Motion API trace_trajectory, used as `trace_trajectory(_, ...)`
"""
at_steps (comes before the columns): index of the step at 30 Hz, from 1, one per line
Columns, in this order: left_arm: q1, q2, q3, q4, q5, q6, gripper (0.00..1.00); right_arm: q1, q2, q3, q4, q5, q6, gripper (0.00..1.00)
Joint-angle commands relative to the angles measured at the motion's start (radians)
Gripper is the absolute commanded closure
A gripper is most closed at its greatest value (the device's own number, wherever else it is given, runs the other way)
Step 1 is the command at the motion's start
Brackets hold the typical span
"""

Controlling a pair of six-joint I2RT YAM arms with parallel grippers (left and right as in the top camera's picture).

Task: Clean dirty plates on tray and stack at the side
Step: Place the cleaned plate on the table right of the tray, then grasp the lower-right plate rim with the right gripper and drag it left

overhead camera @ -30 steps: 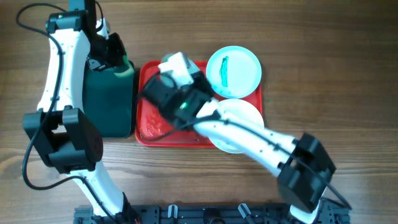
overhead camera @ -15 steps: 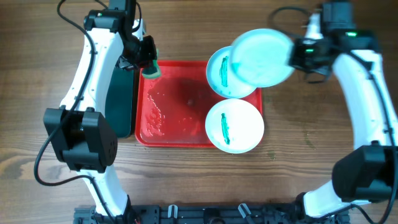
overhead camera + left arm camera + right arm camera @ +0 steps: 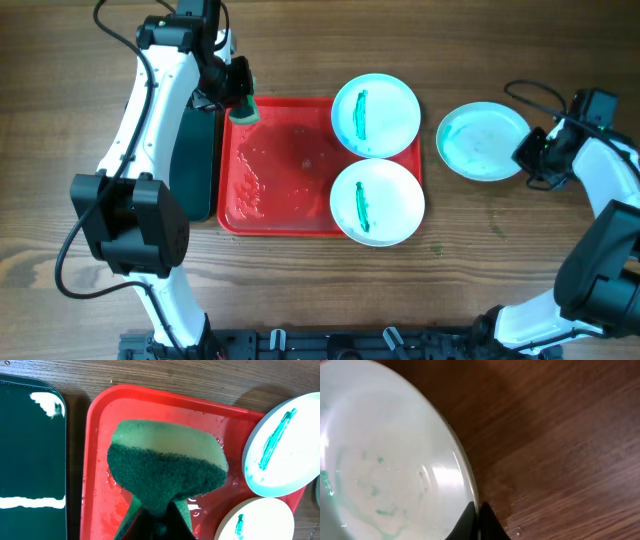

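Okay, L claw (image 3: 156, 522) clamps sponge (image 3: 165, 467) over tray (image 3: 270, 215), R claw (image 3: 477, 522) pinches plate (image 3: 480, 140) rim on table (image 3: 500, 260).

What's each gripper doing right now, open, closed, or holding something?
Left gripper: closed on the green scouring sponge with a pale foam back.
Right gripper: closed on the rim of the round white, cyan-rimmed plate.
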Motion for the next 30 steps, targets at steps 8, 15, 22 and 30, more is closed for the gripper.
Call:
trace_trajectory(8,0.000,-0.024,0.005,0.003,-0.002,-0.013,0.96,-0.002,-0.013,-0.014,-0.080,0.074,0.038,0.70)
trace_trajectory(15,0.000,-0.024,0.005,0.004,-0.002,-0.013,0.96,0.057,-0.055,0.171,-0.299,-0.216,-0.107,0.70)
trace_trajectory(22,0.000,-0.024,0.005,0.003,-0.002,-0.074,0.96,0.350,-0.062,0.122,-0.333,-0.259,-0.144,0.70)
trace_trajectory(30,0.000,-0.024,0.005,-0.003,-0.002,-0.073,0.96,0.569,-0.062,0.020,-0.328,-0.008,-0.009,0.70)
